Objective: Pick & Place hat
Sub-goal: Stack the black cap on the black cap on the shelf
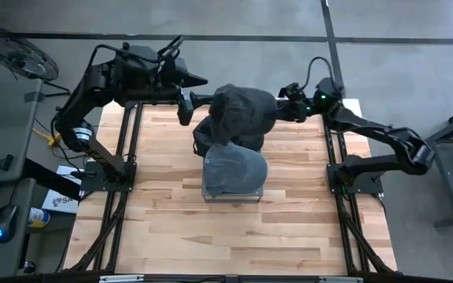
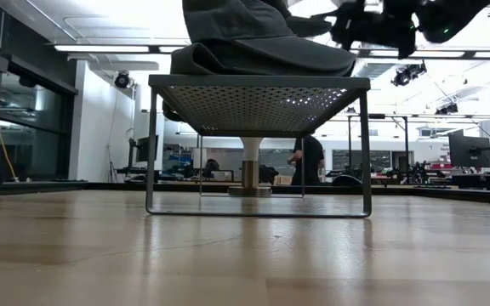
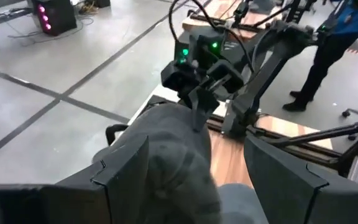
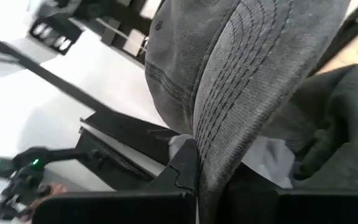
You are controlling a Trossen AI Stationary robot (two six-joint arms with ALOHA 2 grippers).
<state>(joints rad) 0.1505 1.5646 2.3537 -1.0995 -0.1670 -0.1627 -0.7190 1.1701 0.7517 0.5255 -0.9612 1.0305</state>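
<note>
Both arms reach inward, right gripper (image 1: 278,109) pinching hat (image 1: 242,110).

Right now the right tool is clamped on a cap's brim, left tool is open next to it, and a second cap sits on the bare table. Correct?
One thing is off: the second cap is not on the bare table; it sits on a perforated metal stand, as the low view shows. The rest holds: the right tool is shut on the held cap's brim, and the left tool is open beside it.
</note>
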